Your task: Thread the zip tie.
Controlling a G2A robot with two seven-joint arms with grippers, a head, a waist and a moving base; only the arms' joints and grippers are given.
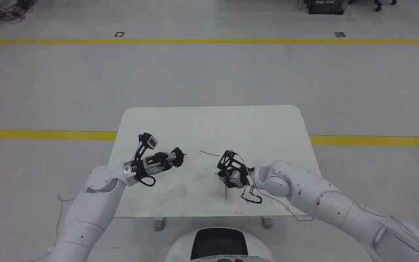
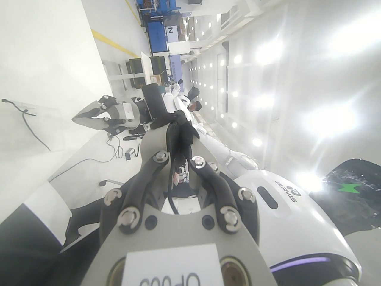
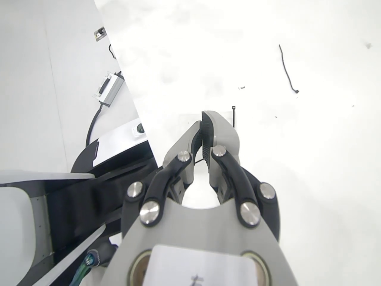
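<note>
One zip tie (image 3: 234,117) in right claw (image 3: 202,121), loose tie (image 3: 286,69) on table (image 3: 208,31)

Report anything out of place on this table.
Small black specks lie scattered on the table, like debris. A spare zip tie lies loose and curved, apart from the held zip tie pinched in the right pincer. Nothing looks damaged.

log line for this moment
right pincer: shut on zip tie | left pincer: shut | second zip tie: lying on table
</note>
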